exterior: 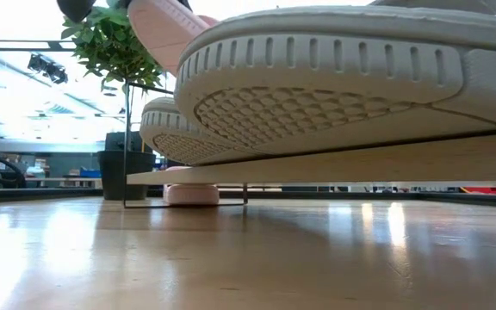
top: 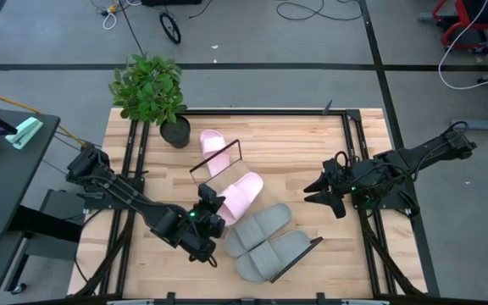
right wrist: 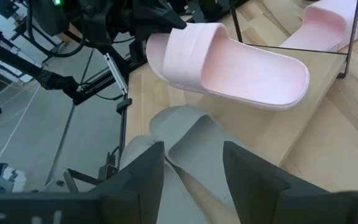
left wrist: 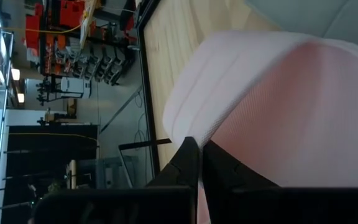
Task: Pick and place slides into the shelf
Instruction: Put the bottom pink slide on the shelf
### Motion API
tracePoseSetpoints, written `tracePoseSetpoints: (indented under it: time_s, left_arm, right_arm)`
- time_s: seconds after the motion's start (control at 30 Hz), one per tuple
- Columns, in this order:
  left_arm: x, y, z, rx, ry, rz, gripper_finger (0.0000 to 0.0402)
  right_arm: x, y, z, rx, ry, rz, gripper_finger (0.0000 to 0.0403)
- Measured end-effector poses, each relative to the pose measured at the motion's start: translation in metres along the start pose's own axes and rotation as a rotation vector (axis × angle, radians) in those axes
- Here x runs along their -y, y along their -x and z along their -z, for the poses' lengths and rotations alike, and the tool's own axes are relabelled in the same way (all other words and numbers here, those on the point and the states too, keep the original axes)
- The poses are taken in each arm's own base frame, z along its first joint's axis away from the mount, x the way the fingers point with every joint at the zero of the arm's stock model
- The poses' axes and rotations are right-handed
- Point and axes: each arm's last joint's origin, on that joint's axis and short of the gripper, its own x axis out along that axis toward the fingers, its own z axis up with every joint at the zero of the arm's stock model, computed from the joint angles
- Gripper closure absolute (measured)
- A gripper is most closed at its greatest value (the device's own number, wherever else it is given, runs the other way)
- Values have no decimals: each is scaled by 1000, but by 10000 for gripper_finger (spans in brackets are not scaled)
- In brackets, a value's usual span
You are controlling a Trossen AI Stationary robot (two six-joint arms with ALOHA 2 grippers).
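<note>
Grey slides [exterior: 334, 77] are filling the lower frame on the shelf [exterior: 360, 162], so the left gripper [top: 213, 208], jaws clenched on 1 pink slide [right wrist: 229, 65], is carrying it toward free board at centre, while the right gripper [top: 322, 188] is waiting released at right.

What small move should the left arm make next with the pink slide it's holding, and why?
Probably lower it onto the shelf. The left gripper is shut on the pink slide, which hangs tilted above the board beside the two grey slides already on it. The right gripper waits open, apart.
</note>
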Motion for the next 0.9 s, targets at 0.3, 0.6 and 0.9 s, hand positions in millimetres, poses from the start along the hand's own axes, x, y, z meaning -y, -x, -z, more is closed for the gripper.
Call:
tracePoseSetpoints:
  time_s: [0.3, 0.6, 0.9]
  left_arm:
    - [1, 2, -1, 9, -2, -7, 393]
    - [2, 4, -2, 22, 8, -19, 393]
    - [4, 6, 0, 11, -20, -3, 393]
  right_arm:
    - [0, 0, 0, 1, -15, 2, 234]
    - [0, 0, 0, 1, -10, 1, 234]
    - [0, 0, 0, 1, -14, 1, 234]
